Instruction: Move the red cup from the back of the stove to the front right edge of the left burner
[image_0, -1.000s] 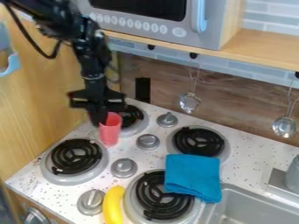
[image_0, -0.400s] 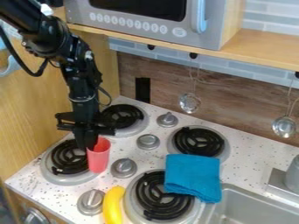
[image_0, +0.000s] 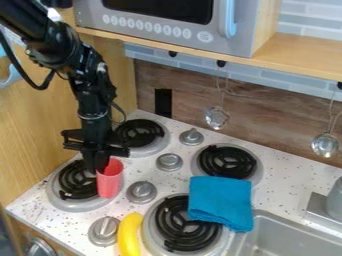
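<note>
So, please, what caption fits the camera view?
Pincer at red cup, blue cloth and banana nearby.

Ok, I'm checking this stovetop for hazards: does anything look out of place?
The blue cloth lies partly over two burners, an odd spot for fabric. A banana beside one of them also seems out of place. The pink cup at the gripper looks undamaged.

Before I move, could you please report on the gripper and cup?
Gripper at rim of red cup. Cup mouth up, by edge of front-left burner. Silver knob close beside.
</note>
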